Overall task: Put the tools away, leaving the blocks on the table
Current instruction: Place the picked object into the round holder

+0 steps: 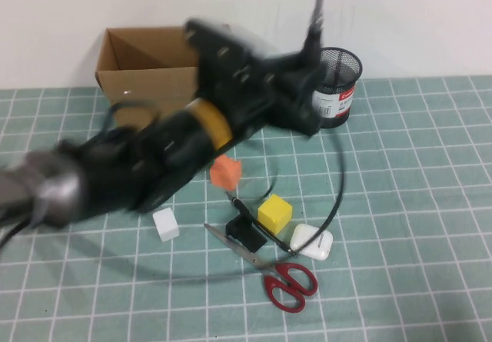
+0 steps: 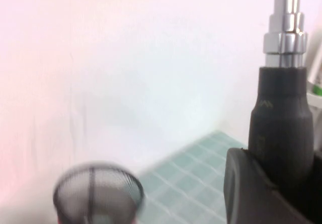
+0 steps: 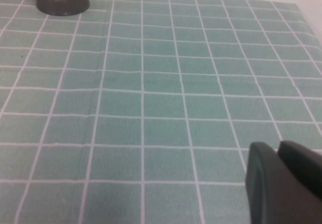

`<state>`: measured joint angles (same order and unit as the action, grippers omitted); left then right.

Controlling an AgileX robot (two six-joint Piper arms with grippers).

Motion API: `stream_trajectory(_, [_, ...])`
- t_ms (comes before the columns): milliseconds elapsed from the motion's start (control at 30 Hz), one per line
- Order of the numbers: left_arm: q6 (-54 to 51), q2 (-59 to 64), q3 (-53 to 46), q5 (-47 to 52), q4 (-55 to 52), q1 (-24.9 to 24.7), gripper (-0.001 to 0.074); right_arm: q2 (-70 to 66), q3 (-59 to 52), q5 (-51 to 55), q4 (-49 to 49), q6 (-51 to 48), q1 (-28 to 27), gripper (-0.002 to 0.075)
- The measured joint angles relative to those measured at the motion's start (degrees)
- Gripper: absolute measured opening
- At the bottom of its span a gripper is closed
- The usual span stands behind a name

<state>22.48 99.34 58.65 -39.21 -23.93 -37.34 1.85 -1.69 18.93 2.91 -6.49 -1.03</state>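
Left gripper (image 1: pixel 311 88) clamps screwdriver (image 2: pixel 282 108) upright beside mesh cup (image 1: pixel 336 87) near tabletop (image 1: pixel 415 204) far edge — right gripper (image 3: pixel 282 183): near fingers together, over bare mat.

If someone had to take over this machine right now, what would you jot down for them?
Left end effector: raised near the black mesh cup, shut on the screwdriver, shaft pointing up.
Right end effector: low over bare mat, away from the work; only its tip shows, fingers unreadable.
On the table: red-handled scissors, thin black pointed tool, plus orange block, yellow block and white block.
Done: screwdriver picked up.
Left: store the screwdriver, scissors and pointed tool. Leave the blocks.
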Motion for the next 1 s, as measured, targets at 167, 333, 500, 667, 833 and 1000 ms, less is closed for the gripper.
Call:
stream_trajectory(167, [-0.68,12.19,15.4,2.6,0.46,0.13,0.0175,0.0,0.0,0.0,0.0,0.0,0.0,-0.0007])
stream_trajectory(333, [-2.31,22.47,28.19,4.67,0.9,0.13,0.0175,0.0,0.0,0.0,0.0,0.0,0.0,-0.0007])
stream_trajectory(500, [-5.23,28.3,34.0,5.66,2.36,0.13,0.0175,0.0,0.0,0.0,0.0,0.0,0.0,-0.0007])
stream_trajectory(667, [-10.52,31.2,37.18,5.97,8.07,0.13,0.0175,0.0,0.0,0.0,0.0,0.0,0.0,-0.0007])
stream_trajectory(833, [-12.89,32.37,38.63,6.1,10.91,0.13,0.0175,0.0,0.0,0.0,0.0,0.0,0.0,-0.0007])
stream_trajectory(1000, [-13.92,33.24,38.63,6.1,12.59,0.13,0.0175,0.0,0.0,0.0,0.0,0.0,0.0,-0.0007])
